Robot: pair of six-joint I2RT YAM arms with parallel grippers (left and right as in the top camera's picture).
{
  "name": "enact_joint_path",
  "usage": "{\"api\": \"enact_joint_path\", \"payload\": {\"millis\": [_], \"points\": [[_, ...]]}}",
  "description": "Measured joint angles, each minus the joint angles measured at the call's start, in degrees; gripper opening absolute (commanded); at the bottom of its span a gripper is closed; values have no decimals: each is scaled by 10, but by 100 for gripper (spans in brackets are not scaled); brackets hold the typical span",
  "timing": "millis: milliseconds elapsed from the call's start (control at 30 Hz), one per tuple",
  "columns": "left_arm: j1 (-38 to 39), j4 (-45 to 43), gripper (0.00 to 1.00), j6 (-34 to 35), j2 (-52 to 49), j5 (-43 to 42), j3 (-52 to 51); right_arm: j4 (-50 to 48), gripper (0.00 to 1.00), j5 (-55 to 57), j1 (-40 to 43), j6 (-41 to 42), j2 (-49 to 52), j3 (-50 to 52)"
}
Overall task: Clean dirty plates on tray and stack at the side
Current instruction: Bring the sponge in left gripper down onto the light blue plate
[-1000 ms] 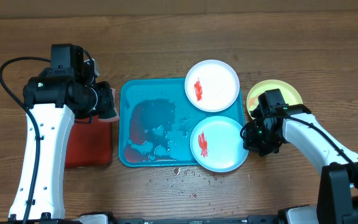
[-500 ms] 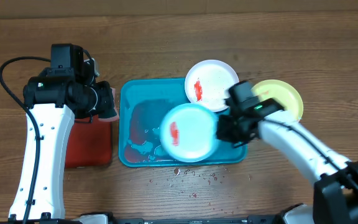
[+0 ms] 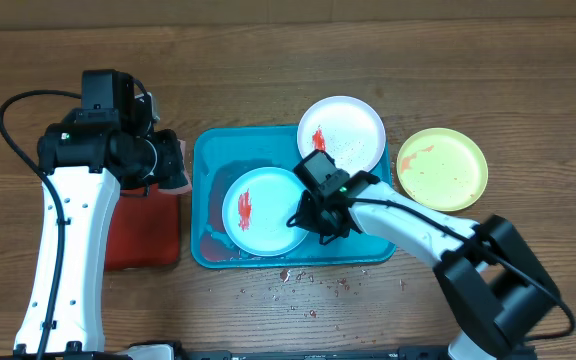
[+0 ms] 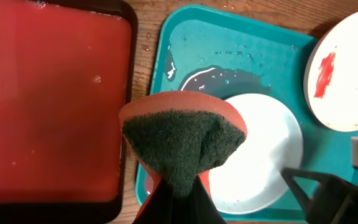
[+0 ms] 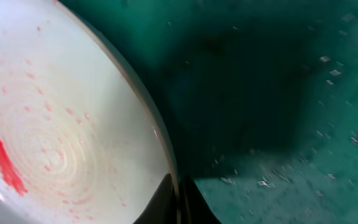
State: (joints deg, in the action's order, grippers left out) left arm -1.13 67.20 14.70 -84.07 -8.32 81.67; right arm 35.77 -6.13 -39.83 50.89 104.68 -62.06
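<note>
Right pincer (image 3: 305, 215) clamps blue plate (image 3: 266, 215) rim; left pincer (image 4: 180, 186) clamps sponge (image 4: 182, 140). Pin plate flat in tray (image 3: 208, 150); scrub smear (image 3: 245, 208) opposite right pincer.

Right arm (image 3: 408, 222) blocks tray (image 3: 206, 160) right half; white plate (image 3: 353, 130) overhangs back corner; open passage over table (image 3: 268, 70) behind.

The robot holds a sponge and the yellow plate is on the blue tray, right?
No. The yellow plate sits on the table beside the blue tray, not on it, as the overhead view shows. The sponge part is right.
</note>
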Motion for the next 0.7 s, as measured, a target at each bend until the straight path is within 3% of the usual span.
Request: {"api": "enact_joint_path", "payload": {"millis": [100, 200, 433, 600, 700], "points": [[8, 0, 4, 0, -5, 0, 0, 0, 37, -7, 0, -8, 11, -14], [23, -1, 4, 0, -15, 0, 0, -4, 40, -9, 0, -19, 11, -24], [49, -17, 4, 0, -51, 6, 0, -22, 28, 0, 0, -32, 12, -26], [53, -23, 4, 0, -90, 9, 0, -23, 4, 4, 0, -30, 23, -26], [53, -29, 4, 0, -122, 11, 0, -25, 4, 5, 0, -29, 26, -26]]}}
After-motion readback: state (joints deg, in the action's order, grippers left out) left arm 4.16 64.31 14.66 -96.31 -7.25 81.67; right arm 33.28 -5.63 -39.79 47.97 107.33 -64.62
